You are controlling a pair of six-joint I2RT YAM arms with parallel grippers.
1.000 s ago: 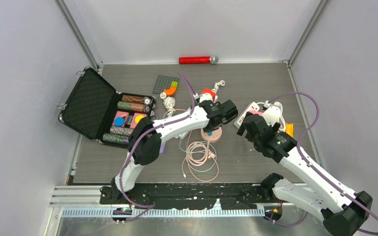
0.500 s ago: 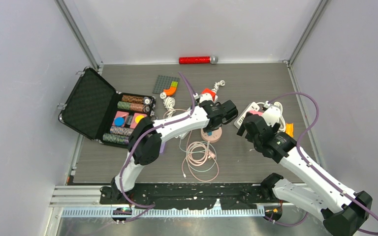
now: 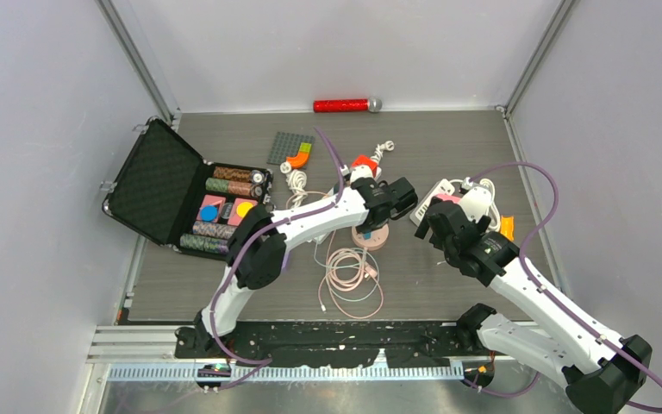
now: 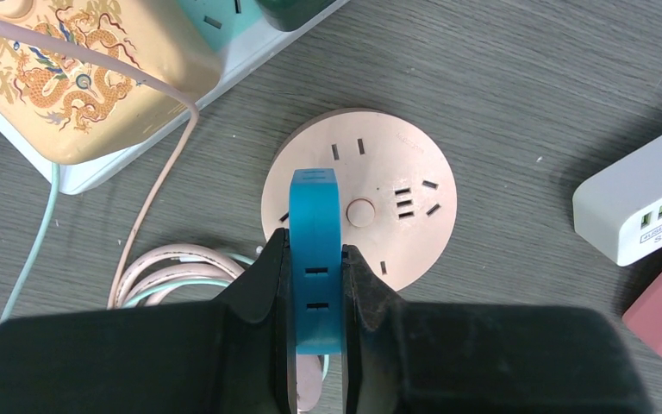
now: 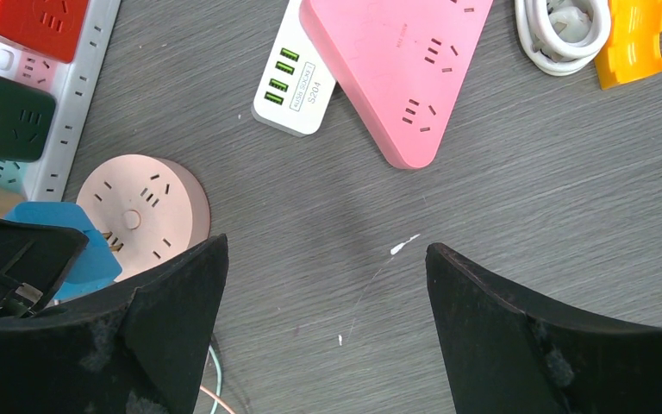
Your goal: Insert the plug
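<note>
My left gripper (image 4: 315, 269) is shut on a blue plug (image 4: 315, 207), which stands upright between the fingers. The plug hangs over the left part of a round pink socket (image 4: 388, 216) lying flat on the table. Whether its pins touch the socket is hidden. In the right wrist view the same blue plug (image 5: 60, 228) shows at the socket's (image 5: 142, 203) left edge. My right gripper (image 5: 327, 259) stands open over bare table to the right of the socket, with nothing between its fingers. From above, the left gripper (image 3: 396, 198) is over the socket and the right gripper (image 3: 438, 226) is to its right.
A white power strip carrying a yellow dragon-print adapter (image 4: 78, 78) lies left of the socket. A white USB charger (image 5: 293, 78) and a pink triangular socket (image 5: 396, 60) lie to the right. Coiled cables (image 3: 353, 272) sit near the front, an open case (image 3: 181, 198) at left.
The left arm has shifted very slightly with the plug in its grip. The right arm has not moved.
</note>
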